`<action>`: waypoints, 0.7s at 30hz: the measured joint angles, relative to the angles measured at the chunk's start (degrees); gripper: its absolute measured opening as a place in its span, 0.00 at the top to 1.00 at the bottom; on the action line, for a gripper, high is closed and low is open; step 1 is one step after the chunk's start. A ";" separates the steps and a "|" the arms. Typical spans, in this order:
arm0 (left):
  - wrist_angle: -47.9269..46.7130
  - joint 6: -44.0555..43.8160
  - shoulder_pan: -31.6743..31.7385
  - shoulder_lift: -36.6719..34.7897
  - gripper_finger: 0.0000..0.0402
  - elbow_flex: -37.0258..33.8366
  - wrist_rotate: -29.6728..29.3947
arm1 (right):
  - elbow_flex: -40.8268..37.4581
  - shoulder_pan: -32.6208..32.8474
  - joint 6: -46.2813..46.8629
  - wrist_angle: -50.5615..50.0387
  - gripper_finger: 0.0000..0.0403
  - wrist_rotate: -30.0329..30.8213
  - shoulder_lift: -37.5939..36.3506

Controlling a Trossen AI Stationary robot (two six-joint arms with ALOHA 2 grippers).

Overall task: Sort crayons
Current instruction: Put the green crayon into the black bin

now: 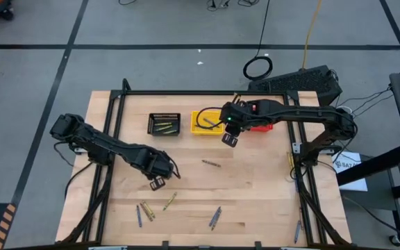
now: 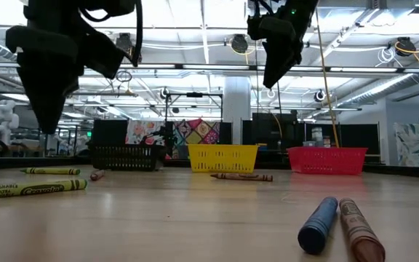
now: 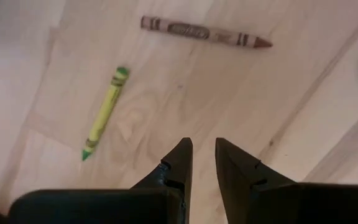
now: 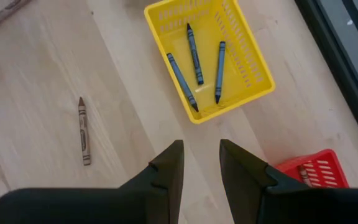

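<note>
Your left end effector [image 1: 157, 183] hangs above the bare wood of the bench [image 1: 255, 187], toward its left-front part. Its two dark fingers [image 3: 178, 163] stand a little apart with nothing between them. Seen from that wrist, an olive-yellow crayon [image 3: 104, 112] and a brownish-red crayon [image 3: 205, 32] lie on the wood ahead of it, apart from each other.

Your right end effector [image 1: 228, 139] hangs just in front of the yellow basket [image 1: 197, 129], raised off the bench. Its fingers [image 4: 169, 165] also stand slightly apart and hold nothing. From that wrist you can see three blue crayons [image 4: 195, 55] lying inside the yellow basket, and one brownish-red crayon [image 4: 84, 130] on the wood near it.

The three baskets sit in a row along the back of the bench: the black basket [image 1: 153, 130] on the left, holding several olive-yellow crayons, the yellow one in the middle, and the red basket [image 1: 262, 126] on the right, mostly covered by the right arm. The right wrist view shows one crayon in the red basket.

The other loose crayons [image 1: 146, 210] are scattered near the front edge: a small group at the left-front, a pair [image 1: 215, 218] near the middle-front, and one more at the right-front by the frame.
</note>
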 joint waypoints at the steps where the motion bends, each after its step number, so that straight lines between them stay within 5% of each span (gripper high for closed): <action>1: 0.80 0.45 0.17 0.00 0.84 0.00 0.07 | 0.00 0.00 0.00 0.02 0.77 0.03 0.00; 9: 8.86 2.34 0.39 0.00 0.84 0.00 3.40 | 0.00 0.00 1.38 -0.72 0.77 0.05 0.07; 21: 16.51 -19.46 -6.83 0.21 0.84 0.00 -1.80 | 0.00 0.00 1.22 -4.09 0.77 0.07 0.07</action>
